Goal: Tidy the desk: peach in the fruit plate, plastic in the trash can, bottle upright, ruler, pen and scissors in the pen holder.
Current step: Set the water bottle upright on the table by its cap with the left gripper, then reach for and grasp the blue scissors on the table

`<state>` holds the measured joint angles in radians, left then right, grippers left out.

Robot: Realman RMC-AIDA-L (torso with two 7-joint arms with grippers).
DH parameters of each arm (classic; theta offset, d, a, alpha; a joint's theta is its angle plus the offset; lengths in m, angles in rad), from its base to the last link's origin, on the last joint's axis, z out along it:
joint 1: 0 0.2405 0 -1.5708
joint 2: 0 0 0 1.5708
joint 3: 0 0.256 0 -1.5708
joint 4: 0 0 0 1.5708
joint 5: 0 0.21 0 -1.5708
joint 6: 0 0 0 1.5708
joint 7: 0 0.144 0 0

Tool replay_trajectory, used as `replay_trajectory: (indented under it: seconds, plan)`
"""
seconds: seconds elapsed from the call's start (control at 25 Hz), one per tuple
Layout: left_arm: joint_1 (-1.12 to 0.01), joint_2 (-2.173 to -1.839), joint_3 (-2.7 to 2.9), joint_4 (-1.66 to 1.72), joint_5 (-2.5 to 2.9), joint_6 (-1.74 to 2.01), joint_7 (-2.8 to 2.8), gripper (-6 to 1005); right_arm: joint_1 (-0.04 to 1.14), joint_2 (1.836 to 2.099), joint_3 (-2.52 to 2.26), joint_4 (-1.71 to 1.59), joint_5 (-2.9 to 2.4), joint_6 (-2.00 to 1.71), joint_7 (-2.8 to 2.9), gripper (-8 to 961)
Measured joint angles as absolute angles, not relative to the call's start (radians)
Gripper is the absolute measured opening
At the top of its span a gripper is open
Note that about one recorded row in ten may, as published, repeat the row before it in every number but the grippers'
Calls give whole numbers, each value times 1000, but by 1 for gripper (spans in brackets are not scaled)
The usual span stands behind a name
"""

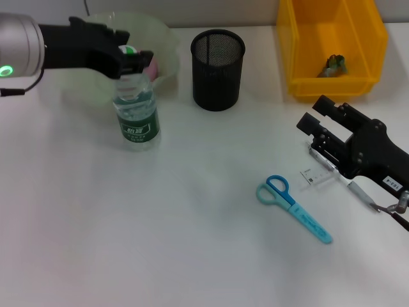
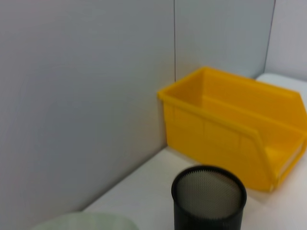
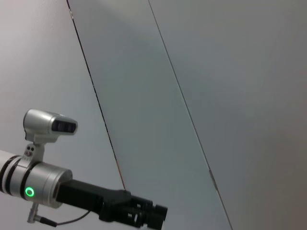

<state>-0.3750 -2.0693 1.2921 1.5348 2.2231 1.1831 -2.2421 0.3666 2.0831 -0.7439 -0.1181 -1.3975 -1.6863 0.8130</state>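
**Bottle step: standing, left gripper at the cap**

Bottle stands upright on the desk, long axis vertical, cap up, just in front of the plate. Left gripper is at the cap; the fingers look closed around it, so I read it as clamped on the bottle, though the contact itself is partly hidden. Something pink shows in the plate behind the gripper, probably the peach. Bottle step looks close to done; the next move calls for letting go without tipping it, then lifting clear.

Scissors lie flat on the desk, long axis diagonal, handles toward the holder, blade tips toward the robot and its right. Holder looks empty from the left wrist view. Clear ruler lies beside the right gripper, which is held above the desk near the bin; its jaws are part open. A pen seems to lie under that arm.
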Motion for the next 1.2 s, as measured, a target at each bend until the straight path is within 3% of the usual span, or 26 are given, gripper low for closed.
replay_trajectory:
  seconds: [0.48, 0.76, 0.96, 1.2]
  plan:
    - [-362, -2068, 1237, 1542, 2047, 1178, -2146, 600, 366, 2083, -744, -117, -1398, -1686, 817, 550]
    - [-291, -2068, 1217, 1486, 1688, 1185, -1900, 598, 360, 2083, -744, -116, -1398, -1686, 820, 550]
    - [-231, -2067, 1197, 1348, 1346, 1236, -1717, 596, 357, 2083, -742, -115, -1397, -1690, 821, 550]
    - [-290, -2063, 1046, 1020, 1206, 1609, -1536, 595, 355, 2083, -741, -114, -1397, -1695, 822, 549]
